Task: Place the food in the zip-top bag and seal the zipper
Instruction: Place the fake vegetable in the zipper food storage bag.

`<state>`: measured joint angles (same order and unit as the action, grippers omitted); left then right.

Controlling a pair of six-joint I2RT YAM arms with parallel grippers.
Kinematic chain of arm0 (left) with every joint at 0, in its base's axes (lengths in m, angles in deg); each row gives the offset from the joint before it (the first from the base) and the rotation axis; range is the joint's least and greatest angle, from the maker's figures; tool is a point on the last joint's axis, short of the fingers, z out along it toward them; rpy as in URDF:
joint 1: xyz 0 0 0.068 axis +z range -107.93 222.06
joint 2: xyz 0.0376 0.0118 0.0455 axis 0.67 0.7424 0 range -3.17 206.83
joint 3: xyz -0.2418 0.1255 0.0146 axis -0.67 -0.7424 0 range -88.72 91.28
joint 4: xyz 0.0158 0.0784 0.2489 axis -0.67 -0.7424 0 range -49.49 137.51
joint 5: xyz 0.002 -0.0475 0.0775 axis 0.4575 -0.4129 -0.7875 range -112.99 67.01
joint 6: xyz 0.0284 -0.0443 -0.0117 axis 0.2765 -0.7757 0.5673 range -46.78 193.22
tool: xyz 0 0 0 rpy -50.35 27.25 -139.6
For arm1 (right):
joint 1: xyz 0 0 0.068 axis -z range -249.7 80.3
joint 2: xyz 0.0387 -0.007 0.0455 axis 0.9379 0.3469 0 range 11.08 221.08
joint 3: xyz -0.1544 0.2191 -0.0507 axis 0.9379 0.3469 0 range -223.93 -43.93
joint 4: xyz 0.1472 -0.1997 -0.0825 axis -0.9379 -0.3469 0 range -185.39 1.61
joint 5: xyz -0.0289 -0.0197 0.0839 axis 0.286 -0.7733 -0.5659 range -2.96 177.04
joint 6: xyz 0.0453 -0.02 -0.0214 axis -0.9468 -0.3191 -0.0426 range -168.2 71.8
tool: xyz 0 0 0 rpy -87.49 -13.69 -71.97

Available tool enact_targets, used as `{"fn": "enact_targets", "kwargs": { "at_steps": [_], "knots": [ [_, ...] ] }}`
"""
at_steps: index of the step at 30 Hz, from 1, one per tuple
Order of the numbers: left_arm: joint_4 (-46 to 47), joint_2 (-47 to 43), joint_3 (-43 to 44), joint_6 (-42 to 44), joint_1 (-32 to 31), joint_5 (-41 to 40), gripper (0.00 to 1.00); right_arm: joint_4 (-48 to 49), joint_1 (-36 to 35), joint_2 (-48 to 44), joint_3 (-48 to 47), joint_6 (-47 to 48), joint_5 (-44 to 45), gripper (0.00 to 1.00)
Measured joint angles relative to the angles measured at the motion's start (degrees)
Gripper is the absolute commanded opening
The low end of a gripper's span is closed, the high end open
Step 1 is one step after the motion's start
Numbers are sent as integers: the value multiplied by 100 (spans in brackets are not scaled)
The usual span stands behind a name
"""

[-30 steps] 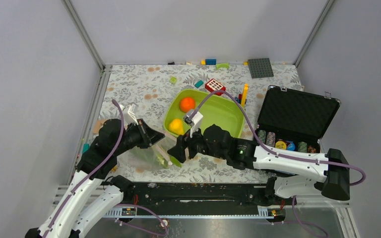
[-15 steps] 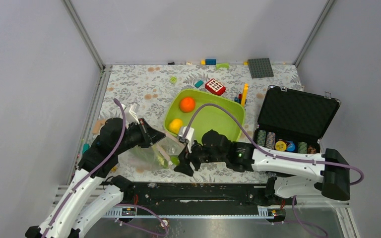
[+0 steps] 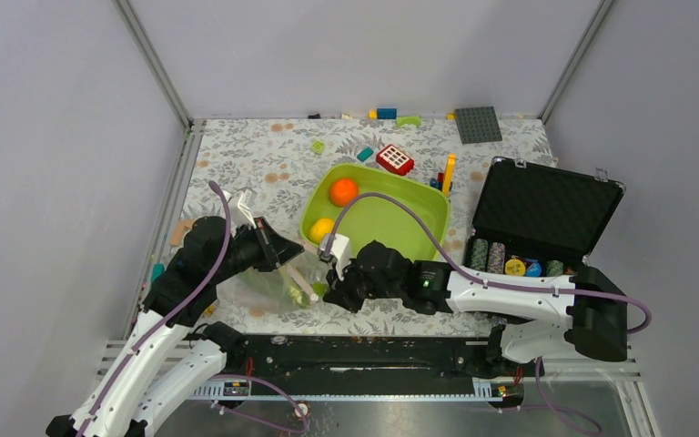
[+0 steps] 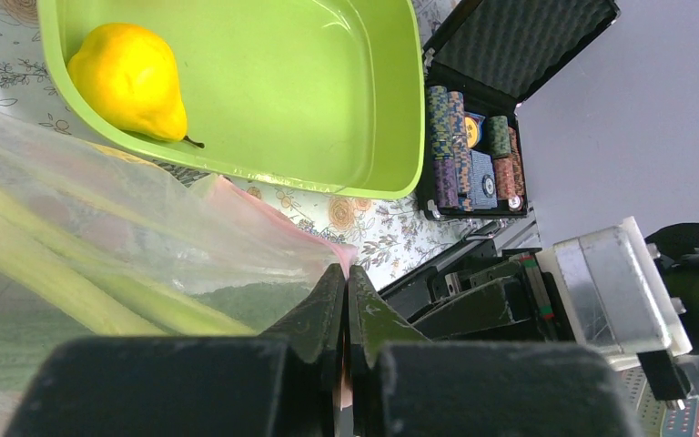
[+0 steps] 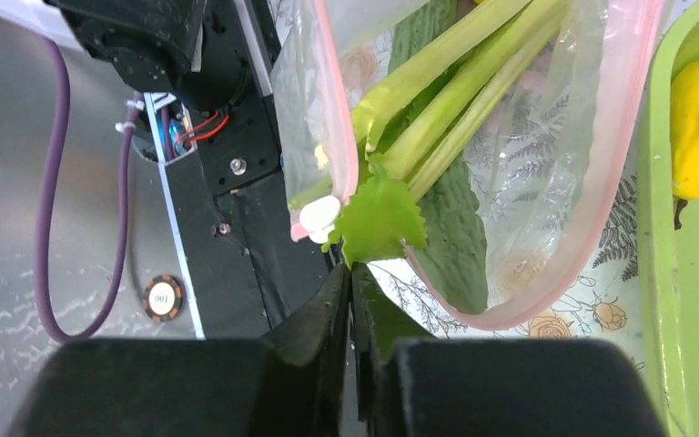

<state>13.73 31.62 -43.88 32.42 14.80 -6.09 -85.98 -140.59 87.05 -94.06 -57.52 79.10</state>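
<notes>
The clear zip-top bag (image 3: 268,284) lies at the table's near left. My left gripper (image 4: 346,273) is shut on its pink zipper (image 4: 264,208) at the mouth's corner. Through the plastic I see the celery's pale green stalks (image 5: 455,100) and the dark cucumber (image 5: 455,246), only the celery's leafy end reaching out past the mouth. My right gripper (image 5: 350,269) is shut, with the celery's green leaf (image 5: 378,218) pinched at its tips, just outside the bag's mouth. An orange-red fruit (image 3: 344,191) and a yellow fruit (image 3: 321,229) lie in the lime-green tray (image 3: 419,205).
An open black case (image 3: 541,209) with poker chips (image 3: 519,266) stands to the right of the tray. Loose bricks (image 3: 387,114), a grey baseplate (image 3: 479,124) and a red-white block (image 3: 394,159) lie at the back. The black front rail (image 3: 373,350) runs just in front of the bag.
My right gripper has moved down and nearer, from the tray's edge to the bag's mouth, and has gone from open to shut. The left gripper has kept its hold on the bag.
</notes>
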Motion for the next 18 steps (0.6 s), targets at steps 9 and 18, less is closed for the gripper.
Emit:
{"fn": "enact_targets", "kwargs": {
  "at_steps": [9,18],
  "knots": [
    [0,22,0,98,2,184,0,184,0,22,-55,-238,455,0],
    [26,22,-85,208,7,562,0,448,0,564,-597,-256,734,0]
  ]
}}
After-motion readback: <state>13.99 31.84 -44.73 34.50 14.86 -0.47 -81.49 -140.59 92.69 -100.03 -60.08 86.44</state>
